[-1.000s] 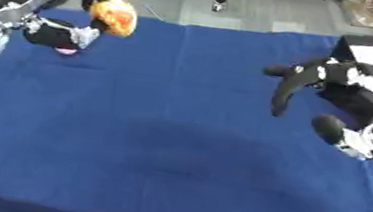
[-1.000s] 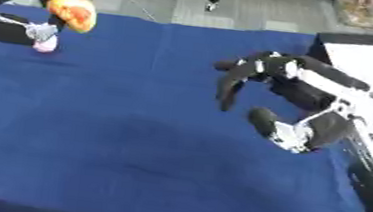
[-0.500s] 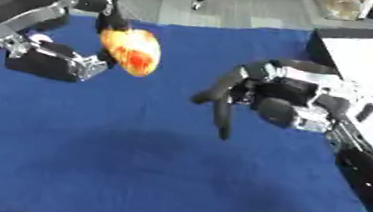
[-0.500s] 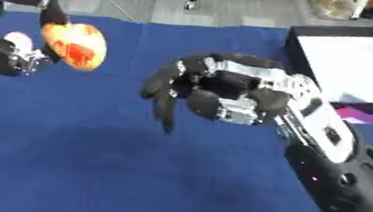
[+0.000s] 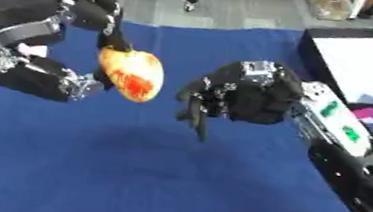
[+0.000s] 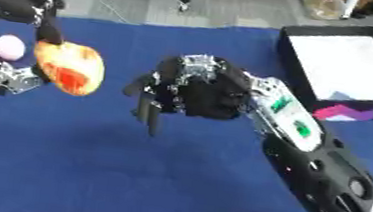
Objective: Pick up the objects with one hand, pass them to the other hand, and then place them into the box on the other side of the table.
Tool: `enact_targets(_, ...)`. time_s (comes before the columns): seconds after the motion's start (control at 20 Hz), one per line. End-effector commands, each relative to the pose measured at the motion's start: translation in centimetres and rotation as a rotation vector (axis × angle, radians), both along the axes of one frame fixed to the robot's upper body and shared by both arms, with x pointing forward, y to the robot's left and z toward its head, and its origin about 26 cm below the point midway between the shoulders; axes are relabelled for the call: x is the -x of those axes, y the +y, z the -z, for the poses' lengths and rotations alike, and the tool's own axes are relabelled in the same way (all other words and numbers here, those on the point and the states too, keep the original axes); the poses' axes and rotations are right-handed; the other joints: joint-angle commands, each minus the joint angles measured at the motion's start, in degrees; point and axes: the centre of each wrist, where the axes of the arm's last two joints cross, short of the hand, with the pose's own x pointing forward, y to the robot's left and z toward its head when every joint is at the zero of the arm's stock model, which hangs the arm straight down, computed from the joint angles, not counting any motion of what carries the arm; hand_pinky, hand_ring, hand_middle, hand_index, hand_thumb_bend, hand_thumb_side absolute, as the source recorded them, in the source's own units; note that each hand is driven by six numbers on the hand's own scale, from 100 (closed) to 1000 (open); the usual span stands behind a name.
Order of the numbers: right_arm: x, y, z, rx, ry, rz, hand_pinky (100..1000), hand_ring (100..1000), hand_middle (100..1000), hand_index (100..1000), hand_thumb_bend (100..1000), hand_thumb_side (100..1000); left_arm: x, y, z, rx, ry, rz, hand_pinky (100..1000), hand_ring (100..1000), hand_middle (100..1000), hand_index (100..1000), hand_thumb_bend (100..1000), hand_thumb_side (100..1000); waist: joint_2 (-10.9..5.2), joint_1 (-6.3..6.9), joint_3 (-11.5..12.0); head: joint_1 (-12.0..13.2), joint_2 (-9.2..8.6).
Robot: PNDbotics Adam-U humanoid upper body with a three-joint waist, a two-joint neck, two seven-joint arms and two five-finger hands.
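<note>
An orange and red, peach-like fruit [image 5: 131, 74] hangs above the blue cloth, pinched between the fingers and thumb of my left hand [image 5: 77, 10] at the upper left. My right hand [image 5: 240, 91] is just right of the fruit, open, with its fingers [image 5: 199, 119] pointing down and a small gap to the fruit. A black box with a white inside [image 5: 366, 65] stands at the table's right edge, behind the right arm.
A small pink ball [image 6: 9, 47] lies on the blue tablecloth [image 5: 129, 172] at the far left, behind my left hand. Grey floor and a chair base show beyond the table's far edge.
My left hand has carried the fruit to the right, toward the middle. My right hand has swung left from beside the box until it is close to the fruit. The view has also shifted.
</note>
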Motion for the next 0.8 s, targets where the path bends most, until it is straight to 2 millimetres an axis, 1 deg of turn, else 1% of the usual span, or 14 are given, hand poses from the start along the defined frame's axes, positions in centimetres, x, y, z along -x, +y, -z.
enact_targets(0.05, -0.59, 0.21, -0.67, 0.032, -0.032, 0.020, 1000, 575, 611, 887, 100, 1000, 0.42, 0.00, -1.05, -0.039, -0.028, 0.015, 703, 489, 378, 413, 100, 109, -1.38, -0.06, 0.1, -0.3, 0.05)
enact_targets(0.25, -0.79, 0.48, -0.56, 0.046, -0.054, 0.028, 1000, 575, 611, 905, 100, 1000, 0.47, -0.48, -0.97, -0.085, -0.016, 0.035, 706, 493, 381, 416, 100, 108, -1.49, -0.03, 0.1, -0.4, 0.18)
enact_targets(0.45, -0.78, 0.55, -0.47, 0.048, -0.056, 0.026, 1000, 576, 611, 913, 100, 1000, 0.48, -0.54, -0.74, -0.122, -0.002, 0.030, 706, 493, 382, 417, 100, 107, -1.53, 0.01, 0.0, -0.5, 0.26)
enact_targets(0.8, -0.14, 1.10, -0.98, 0.031, -0.047, -0.014, 1000, 579, 610, 925, 100, 1000, -0.01, -0.48, -0.14, -0.162, 0.003, 0.013, 706, 494, 386, 419, 100, 104, -1.58, 0.03, -0.3, -0.4, 0.37)
